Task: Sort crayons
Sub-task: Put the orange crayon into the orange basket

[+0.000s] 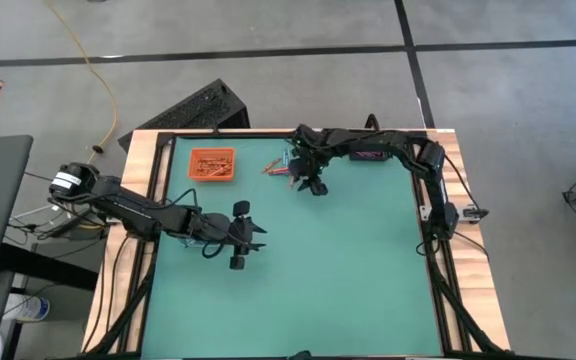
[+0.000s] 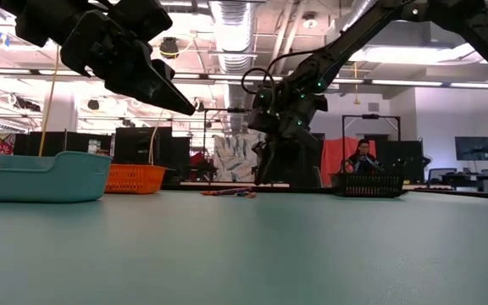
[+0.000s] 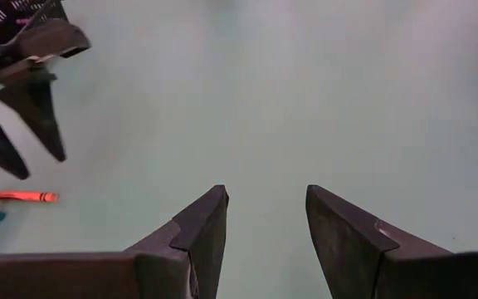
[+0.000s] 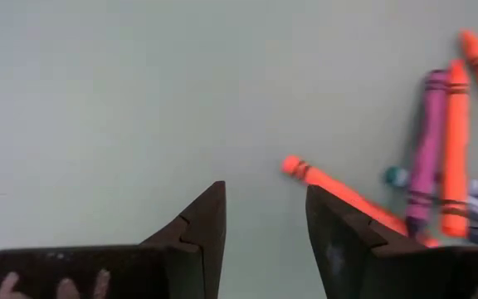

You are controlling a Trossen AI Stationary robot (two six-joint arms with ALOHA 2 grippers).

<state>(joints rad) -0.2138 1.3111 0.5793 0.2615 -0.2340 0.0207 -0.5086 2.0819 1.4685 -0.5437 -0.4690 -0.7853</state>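
Right gripper (image 4: pixel 264 241), jaws parted and empty, hangs just beside the crayons (image 4: pixel 438 183), lined up to pinch one; left gripper (image 3: pixel 264 241) waits released, well apart.

Probably a lab — exposed ducts (image 2: pixel 235 21), monitors (image 2: pixel 474 148).
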